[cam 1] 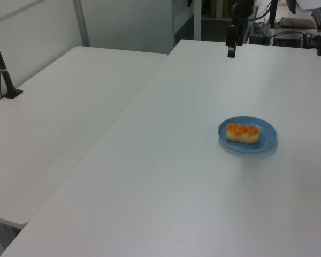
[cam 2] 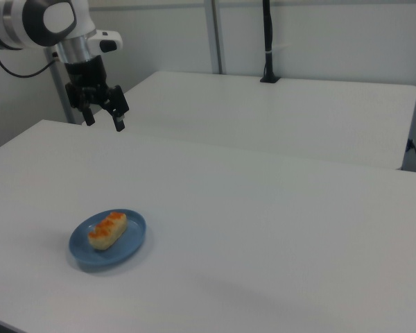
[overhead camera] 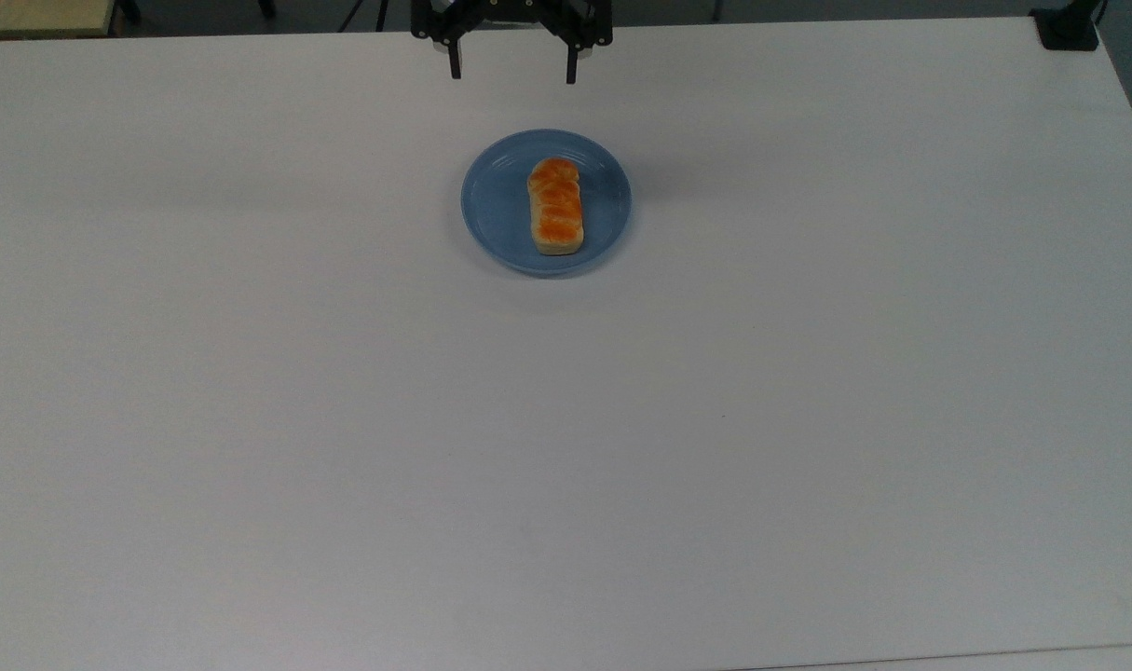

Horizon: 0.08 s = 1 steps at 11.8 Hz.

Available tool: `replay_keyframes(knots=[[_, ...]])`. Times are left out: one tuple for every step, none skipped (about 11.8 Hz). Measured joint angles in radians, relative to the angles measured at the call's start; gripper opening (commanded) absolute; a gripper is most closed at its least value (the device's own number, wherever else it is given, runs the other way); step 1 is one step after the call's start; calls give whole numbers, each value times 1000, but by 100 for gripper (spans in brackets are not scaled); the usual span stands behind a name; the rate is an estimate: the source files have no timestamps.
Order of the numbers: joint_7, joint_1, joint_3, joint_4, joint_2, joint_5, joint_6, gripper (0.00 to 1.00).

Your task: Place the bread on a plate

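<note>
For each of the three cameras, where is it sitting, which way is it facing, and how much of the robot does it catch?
Top view: high above, looking down at the table; the open hand shows at the upper edge.
Left view: raised at one side, looking along the table; the hand hangs at the far end.
Right view: raised at the opposite side; arm and hand show at upper left.
All share the bread lying on the plate.

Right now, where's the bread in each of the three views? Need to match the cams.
Top view: the bread lies on the plate, above centre, long axis up-down in the picture.
Left view: the bread sits right of centre, lying across the plate.
Right view: the bread sits lower left, on the plate.
Shared landmark: the open hand, raised well clear of the plate.
</note>
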Motion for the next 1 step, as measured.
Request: replay_keyframes(knots=[[0, -12, 0, 8, -2, 0, -1, 100]])
